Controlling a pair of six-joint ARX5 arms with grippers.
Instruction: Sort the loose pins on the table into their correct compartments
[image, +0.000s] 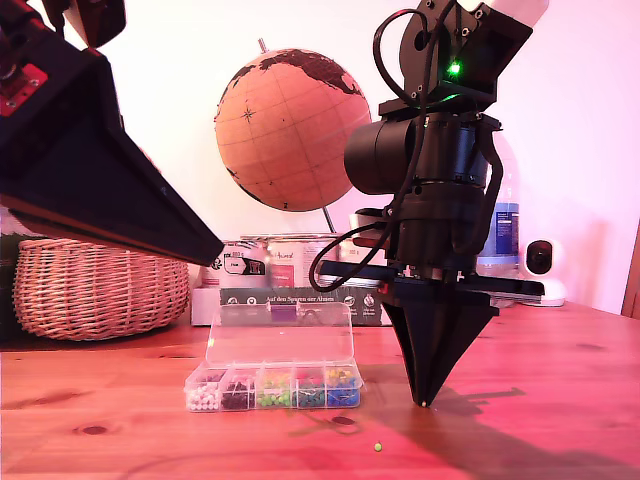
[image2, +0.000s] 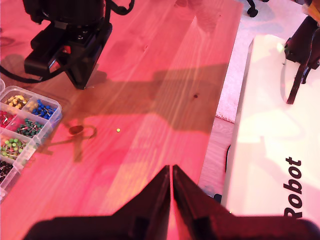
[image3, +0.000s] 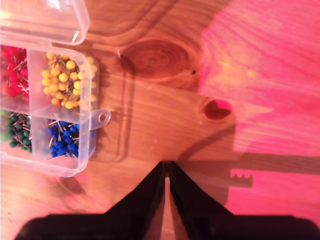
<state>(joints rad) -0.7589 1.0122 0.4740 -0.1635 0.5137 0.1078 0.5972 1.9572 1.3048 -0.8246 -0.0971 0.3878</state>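
The clear box of compartments (image: 274, 386) stands open on the table (image: 520, 420), with white, dark, green, red and blue-yellow pin clusters; it also shows as the box (image2: 22, 127) and the box (image3: 47, 107). One loose yellow-green pin (image: 377, 446) lies in front of it, the same pin (image2: 118, 130). My second gripper (image: 425, 402) points straight down, its tip touching the wood on the exterior view's right of the box, fingers together (image3: 167, 167); a pale speck sits between them. My first gripper (image2: 171, 171) is shut and empty, raised at the exterior view's upper left (image: 212, 255).
A wicker basket (image: 100, 290), a globe (image: 290, 125), tins (image: 290, 260), a bottle (image: 505, 230) and a small white device (image: 541, 266) stand along the back. The table edge (image2: 220, 95) and a white robot base (image2: 270, 150) lie past the first gripper.
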